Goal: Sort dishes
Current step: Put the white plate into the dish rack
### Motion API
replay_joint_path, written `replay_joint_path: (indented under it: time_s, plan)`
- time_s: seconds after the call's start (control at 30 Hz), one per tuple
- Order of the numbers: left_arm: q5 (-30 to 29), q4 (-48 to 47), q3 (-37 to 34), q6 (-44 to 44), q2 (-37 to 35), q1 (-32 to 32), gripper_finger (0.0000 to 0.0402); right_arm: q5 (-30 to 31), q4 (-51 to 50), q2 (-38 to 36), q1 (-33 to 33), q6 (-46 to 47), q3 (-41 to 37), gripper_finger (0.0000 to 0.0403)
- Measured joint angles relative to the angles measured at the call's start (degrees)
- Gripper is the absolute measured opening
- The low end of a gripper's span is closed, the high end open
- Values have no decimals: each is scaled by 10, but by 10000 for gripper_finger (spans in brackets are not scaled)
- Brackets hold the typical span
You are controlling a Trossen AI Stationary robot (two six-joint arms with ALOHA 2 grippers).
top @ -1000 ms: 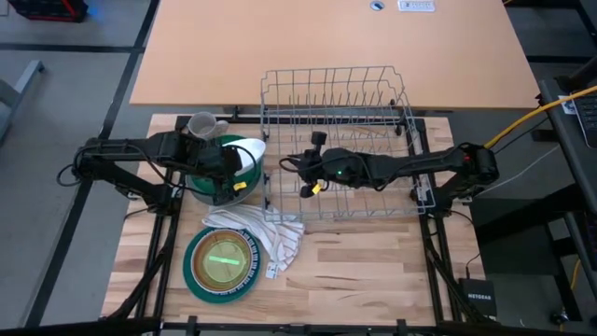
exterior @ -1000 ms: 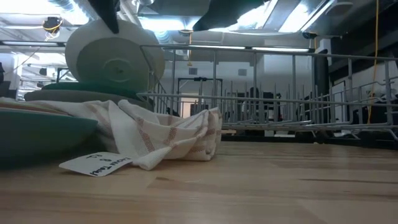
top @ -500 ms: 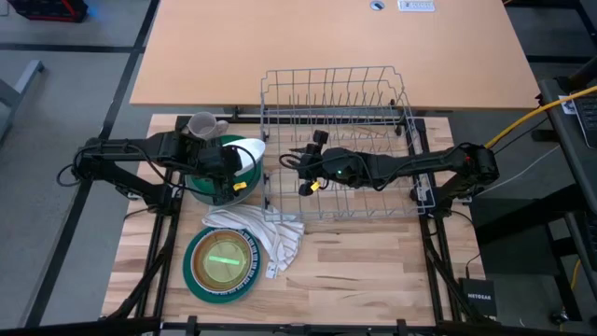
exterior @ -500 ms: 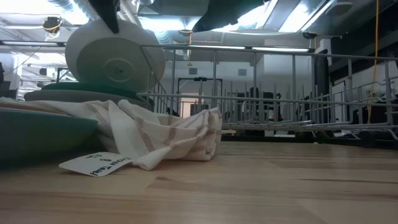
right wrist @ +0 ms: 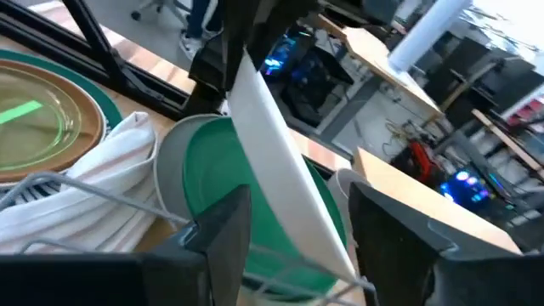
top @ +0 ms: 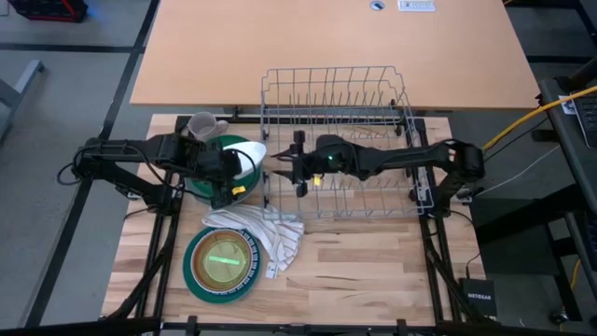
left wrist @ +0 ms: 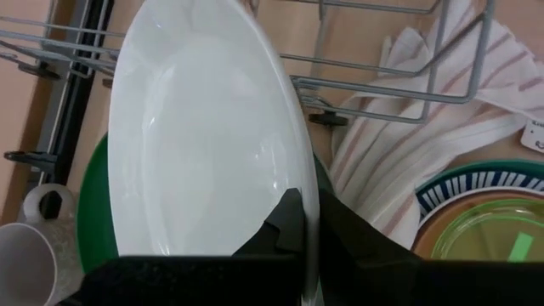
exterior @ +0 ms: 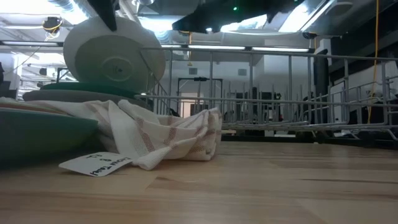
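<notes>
High view: my left gripper [top: 233, 177] is clamped on the rim of the white plate [top: 248, 152], holding it tilted on edge over the large green plate [top: 207, 189], just left of the wire rack [top: 340, 140]. The right gripper [top: 288, 168] reaches across the rack toward the plate, fingers apart, gripping nothing. The grey mug [top: 202, 124] stands behind the stack. A striped cloth [top: 270, 235] lies in front, and a teal-rimmed plate stack [top: 221, 263] sits at the front left of the wooden table [top: 373, 261].

Low view: white plate [exterior: 111, 57] stands nearly upright above the cloth [exterior: 155, 134]; rack wires [exterior: 280, 93] run across to the right. A lit room lies beyond the table.

Left wrist view: my fingers [left wrist: 289, 229] pinch the plate's [left wrist: 204, 144] edge; green plate [left wrist: 93, 204] beneath, mug [left wrist: 30, 246] beside it.

Right wrist view: both fingers [right wrist: 225, 225] stand well apart, the plate's [right wrist: 272, 161] edge ahead between them, not touched. Desks and cluttered equipment show behind.
</notes>
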Motion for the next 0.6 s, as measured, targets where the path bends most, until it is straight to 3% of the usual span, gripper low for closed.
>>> replay_joint_path:
  time_s: [0.23,0.43,0.6]
  plan:
    - [-1,0,0,1,0,-21,0,-110,-108,59,-13,-4,116,191]
    - [-4,0,0,15,0,-32,0,-121,-214,111,-11,-36,208,171]
    - [-4,0,0,18,0,-33,0,-121,-240,140,-12,-50,242,158]
